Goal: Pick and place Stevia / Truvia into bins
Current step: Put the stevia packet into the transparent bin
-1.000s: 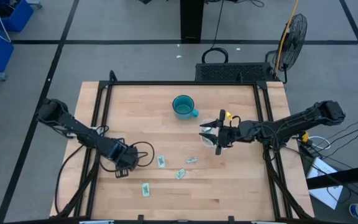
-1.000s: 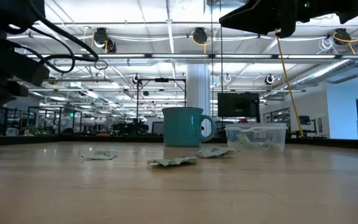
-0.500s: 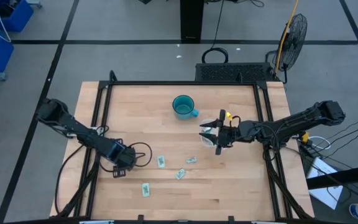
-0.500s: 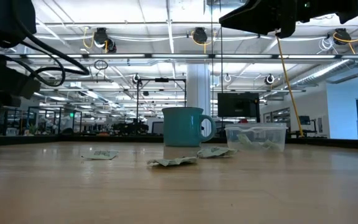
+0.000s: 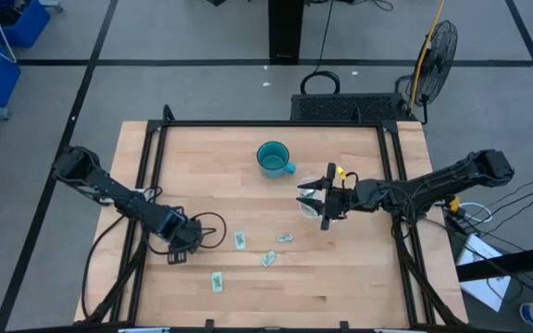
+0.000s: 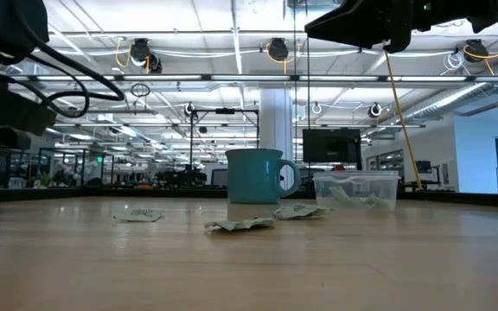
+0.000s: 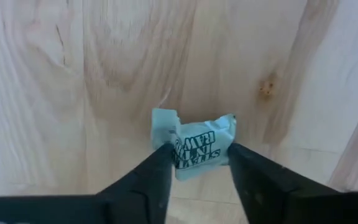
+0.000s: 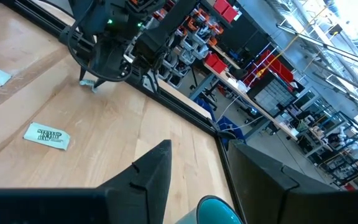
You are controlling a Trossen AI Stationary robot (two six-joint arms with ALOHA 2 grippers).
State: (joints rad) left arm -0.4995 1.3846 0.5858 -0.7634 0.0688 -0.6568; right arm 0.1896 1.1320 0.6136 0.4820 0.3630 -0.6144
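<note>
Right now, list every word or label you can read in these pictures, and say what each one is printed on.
"STEVIA IN THE RAW" on the crumpled packet between the left pincer's open fingers; only "RAW" is crisp, and the other words are partly creased.
Dark print on the flat packet on the table in the right wrist view: too small to read.
Print on the other loose packets in the high view: too small to read.
Teal mug: no lettering visible.

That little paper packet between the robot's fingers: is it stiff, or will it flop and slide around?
Probably floppy: the packet already looks crumpled and bent between the left gripper's open fingers. Likely very light, being thin paper. On the smooth wooden table it may slide when nudged.
</note>
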